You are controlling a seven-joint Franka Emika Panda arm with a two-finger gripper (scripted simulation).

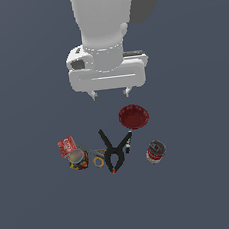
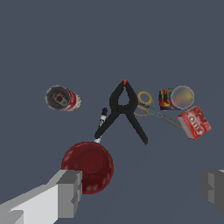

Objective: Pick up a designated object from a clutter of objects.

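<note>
Clamp (image 1: 114, 153) (image 2: 124, 107) lies flat on the surface (image 1: 206, 191) (image 2: 131, 39), mid-clutter, nothing gripping it. In the exterior view its two black handles splay up toward the arm and its red-orange tip points down, away from it.

Touching or nearly touching the handle on the exterior view's right: a small marker (image 1: 128, 142) (image 2: 102, 120), black with a white section. Can't tell if there's real contact.

Scissors (image 1: 94, 156) (image 2: 151, 107) sit just beside the clamp on the exterior view's left, yellow loops near the clamp body, blades running off toward the jar.

Jar (image 1: 78, 159) (image 2: 177, 97) stands upright further left in that view, round lid showing, colourful contents. Red box (image 1: 67, 146) (image 2: 194, 122) just beside it, touching or close.

Bowl (image 1: 134, 116) (image 2: 87, 166) is near the handle ends, between clamp and arm in the exterior view, apart from the clamp. The marker's end reaches close to its rim.

Can (image 1: 155, 151) (image 2: 63, 98) stands upright on the exterior view's right, well apart from the clamp, red label, open end visible.

Gripper (image 1: 110, 92) (image 2: 142, 192) hangs above the clutter, closest to the bowl, clear of everything. Jaws apart and empty; both fingers (image 2: 65, 194) show at the edge of the wrist view with a wide gap between.
</note>
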